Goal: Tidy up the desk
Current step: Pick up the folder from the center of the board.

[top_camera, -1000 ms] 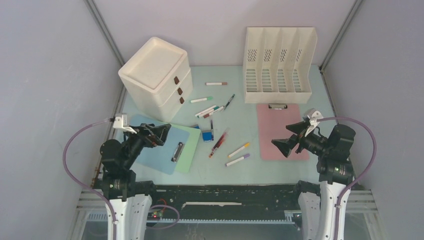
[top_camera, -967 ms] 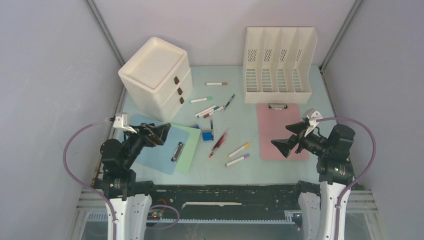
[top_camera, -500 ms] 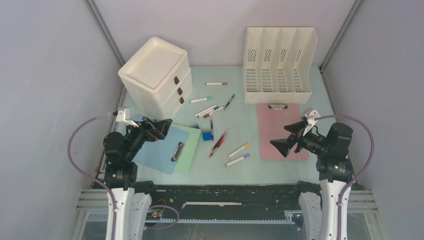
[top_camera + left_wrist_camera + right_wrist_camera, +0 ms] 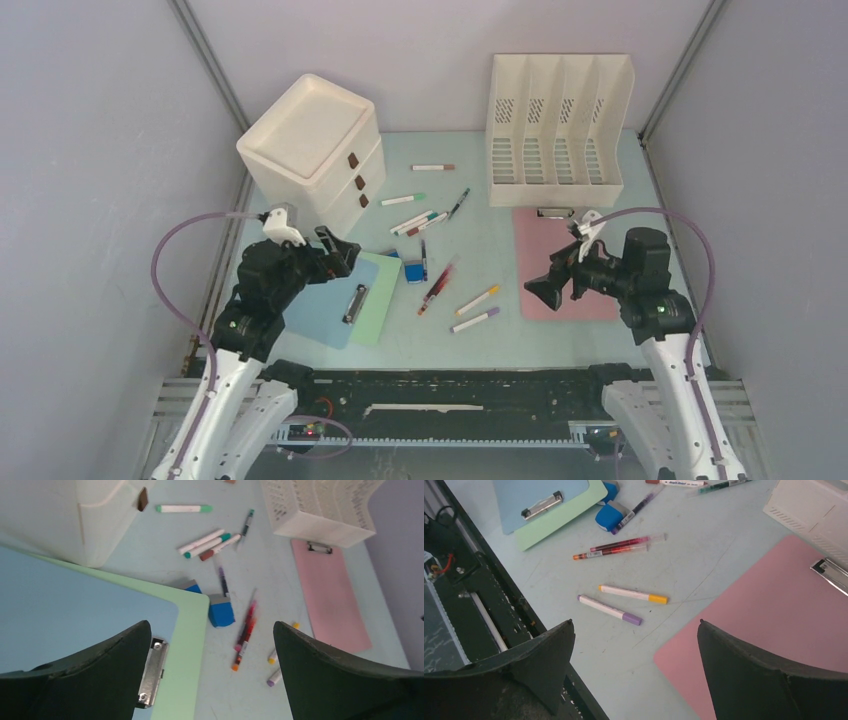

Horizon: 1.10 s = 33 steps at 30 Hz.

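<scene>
Pale mint-green and walled by grey panels on three sides, the desk starts at the black slotted rail by the arm bases. Just past the rail lies a bare strip, the freest room on the surface. Over the near left, the left gripper hangs with fingers spread wide and nothing between them, above a blue clipboard lying on a green clipboard. The right gripper is likewise spread and empty, over the near-left corner of a pink clipboard that lies flat near the right edge. Between the two arms sit a purple-capped marker and a yellow-capped marker, then a pair of red pens and a blue block touching the green board's far corner. Farther on, a loose cluster of markers, a green-capped marker and a brown-capped marker are scattered apart. At the back, the cream drawer unit stands close to the left wall with its drawers closed, and the cream file rack stands against the rear wall, its slots apparently empty. By this layout the tidying looks barely begun: every pen and all three boards are loose. The tight spots seem to be the drawer unit's front corner beside the left gripper and the rack's base just beyond the pink board's clip.
</scene>
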Available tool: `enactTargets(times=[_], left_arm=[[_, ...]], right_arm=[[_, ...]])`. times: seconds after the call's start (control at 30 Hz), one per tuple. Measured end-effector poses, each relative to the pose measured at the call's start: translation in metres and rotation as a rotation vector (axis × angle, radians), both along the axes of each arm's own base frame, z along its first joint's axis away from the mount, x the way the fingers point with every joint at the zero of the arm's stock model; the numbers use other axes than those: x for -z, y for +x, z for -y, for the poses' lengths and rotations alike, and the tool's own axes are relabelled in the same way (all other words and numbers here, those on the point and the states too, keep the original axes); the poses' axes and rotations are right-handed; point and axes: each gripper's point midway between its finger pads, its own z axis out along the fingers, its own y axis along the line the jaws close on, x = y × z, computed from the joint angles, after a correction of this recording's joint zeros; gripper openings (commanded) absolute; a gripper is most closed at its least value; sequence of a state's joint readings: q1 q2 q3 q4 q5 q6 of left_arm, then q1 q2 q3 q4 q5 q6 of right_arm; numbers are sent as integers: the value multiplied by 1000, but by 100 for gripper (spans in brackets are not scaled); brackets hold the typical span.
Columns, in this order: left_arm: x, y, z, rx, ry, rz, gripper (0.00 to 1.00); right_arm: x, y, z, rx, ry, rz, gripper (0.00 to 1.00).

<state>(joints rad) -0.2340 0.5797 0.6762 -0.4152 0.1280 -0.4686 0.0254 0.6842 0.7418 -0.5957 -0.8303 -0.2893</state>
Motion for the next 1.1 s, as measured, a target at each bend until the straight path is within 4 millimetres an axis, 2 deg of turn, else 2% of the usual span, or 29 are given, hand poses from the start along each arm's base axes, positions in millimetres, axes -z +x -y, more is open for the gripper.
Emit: enactTargets(times=[0.1, 0.2, 0.37, 0.43, 0.53, 0.63, 0.73, 0.87, 1.0, 1.1], left_arm=[[9, -1, -8, -54, 58, -19, 100], [12, -1, -20, -107, 149, -44, 100], [-20, 15, -26, -127, 256, -6, 100], [-27, 18, -23, -109, 256, 20, 100], [-32, 12, -15, -58, 221, 71, 100], [-27, 0, -9, -14, 191, 120, 100], [-19, -13, -4, 39, 175, 168, 100], [-31, -22, -4, 61, 161, 265, 100], [-36, -22, -3, 68, 165, 289, 100], [-34, -21, -3, 69, 169, 281, 100]], right_arm=[[5, 4, 0, 40, -42, -6, 100], [6, 17, 12, 167, -69, -22, 100], [0, 30, 30, 306, -52, -29, 100], [-2, 28, 29, 289, -43, -20, 100], [-5, 17, 18, 195, -31, -5, 100], [-7, 7, 10, 122, -23, 10, 100], [-10, 7, 11, 118, -15, 20, 100], [-19, 21, 17, 170, -8, -3, 100], [-52, 54, 21, 225, 30, -32, 100], [-51, 72, 35, 305, 54, -73, 100]])
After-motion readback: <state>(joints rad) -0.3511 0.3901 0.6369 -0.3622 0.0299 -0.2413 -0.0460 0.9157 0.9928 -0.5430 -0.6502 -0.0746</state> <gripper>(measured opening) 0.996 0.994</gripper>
